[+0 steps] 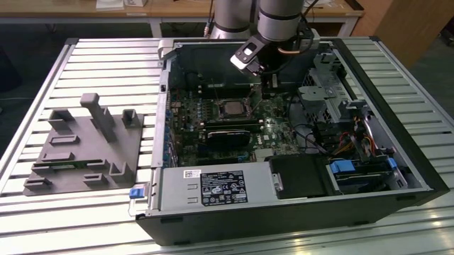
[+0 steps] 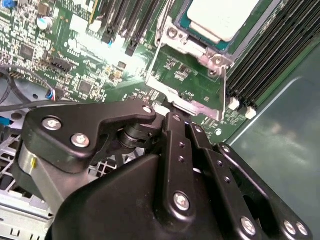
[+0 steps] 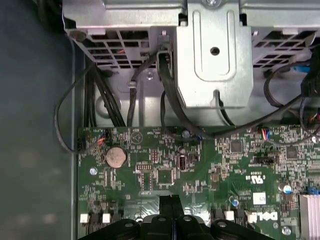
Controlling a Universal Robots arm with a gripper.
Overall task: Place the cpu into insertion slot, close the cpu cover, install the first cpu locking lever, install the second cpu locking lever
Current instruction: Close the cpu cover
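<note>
Though apart, cpu (image 2: 222,17) nr jaws.

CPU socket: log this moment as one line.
cpu: in insertion slot | cpu cover: open, not over cpu | gripper: shut, holding nothing, tips by cover edge

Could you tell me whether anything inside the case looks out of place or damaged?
Nothing looks damaged. The cpu cover stands swung open beside the cpu, which sits in the insertion slot; the gripper is near its edge.
</note>
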